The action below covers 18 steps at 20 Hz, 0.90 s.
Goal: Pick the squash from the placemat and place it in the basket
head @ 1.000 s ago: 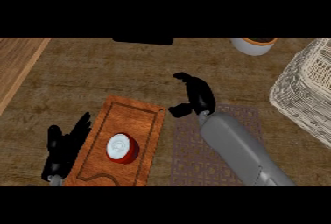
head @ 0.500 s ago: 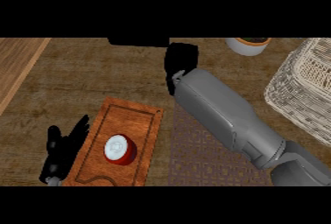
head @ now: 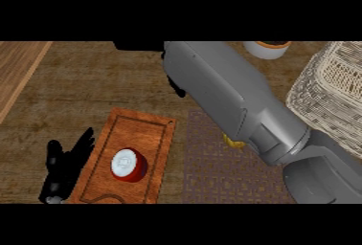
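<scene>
On the placemat [head: 228, 178] at five o'clock, a bit of squash [head: 232, 141] peeks out under the arm [head: 226, 95], the right hand [head: 178, 89] is too hidden to tell, and the left hand [head: 63, 168] rests open.

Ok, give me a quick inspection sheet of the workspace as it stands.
Surface: wood-grain counter, patterned placemat on it.
Job's things: squash, only a yellow sliver showing under the right forearm, over the placemat; wicker basket at right.
Clutter: cutting board with a red-and-white round item; cup at the far edge.
Hands: left hand open, resting beside the board; right hand mostly hidden by its forearm.
Cables: nothing seen.
Surroundings: lighter wood strip at left.
</scene>
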{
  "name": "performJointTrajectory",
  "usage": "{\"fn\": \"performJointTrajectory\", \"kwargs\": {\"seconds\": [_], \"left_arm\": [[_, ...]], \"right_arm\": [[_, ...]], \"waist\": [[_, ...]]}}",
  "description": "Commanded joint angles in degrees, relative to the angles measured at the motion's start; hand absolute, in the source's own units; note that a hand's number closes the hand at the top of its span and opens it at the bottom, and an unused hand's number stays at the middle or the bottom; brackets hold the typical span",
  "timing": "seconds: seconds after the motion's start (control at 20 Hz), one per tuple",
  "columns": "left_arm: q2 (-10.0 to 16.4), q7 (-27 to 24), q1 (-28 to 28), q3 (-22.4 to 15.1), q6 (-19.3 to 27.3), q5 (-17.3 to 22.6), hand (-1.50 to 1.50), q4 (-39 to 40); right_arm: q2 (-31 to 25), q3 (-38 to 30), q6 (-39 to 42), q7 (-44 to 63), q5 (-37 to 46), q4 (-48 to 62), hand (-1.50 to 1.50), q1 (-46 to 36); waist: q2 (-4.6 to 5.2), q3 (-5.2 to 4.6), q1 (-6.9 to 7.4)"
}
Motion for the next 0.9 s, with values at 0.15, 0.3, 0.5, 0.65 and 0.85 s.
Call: {"fn": "performJointTrajectory", "kwargs": {"seconds": [0.15, 0.3, 0.5, 0.65, 0.85], "left_arm": [[-0.8, 1.5, 1.4, 0.2, -0.6, 1.0, 0.0, 2.1], [-1.0, -0.5, 2.9, 0.1, -0.2, -0.3, 0.0, 3.4], [-1.8, 1.0, 2.2, -0.4, 0.1, -1.0, 0.0, 2.6], [-1.3, 3.5, 0.0, -0.3, 0.6, -1.9, 0.0, 1.1], [-1.4, 0.5, 1.9, 1.6, -1.0, -1.2, 0.0, 3.9]], "right_arm": [[1.5, -2.3, 15.5, 10.2, -4.5, 9.0, -1.5, -7.6], [1.6, -4.2, 15.2, 8.9, -5.3, 13.0, -1.5, -10.7], [1.6, -3.0, 13.4, 10.1, -7.4, 10.7, -1.5, -8.5], [1.6, -1.2, 10.2, 8.9, -6.5, 10.4, -1.5, -6.3], [1.6, 0.6, 6.9, 7.8, -6.7, 5.6, -1.5, -0.5]], "waist": [[0.23, -0.39, -0.9], [0.49, -0.37, -0.96], [0.23, -0.37, -0.62], [0.55, -0.32, -0.2], [0.32, -0.29, -1.0]]}}
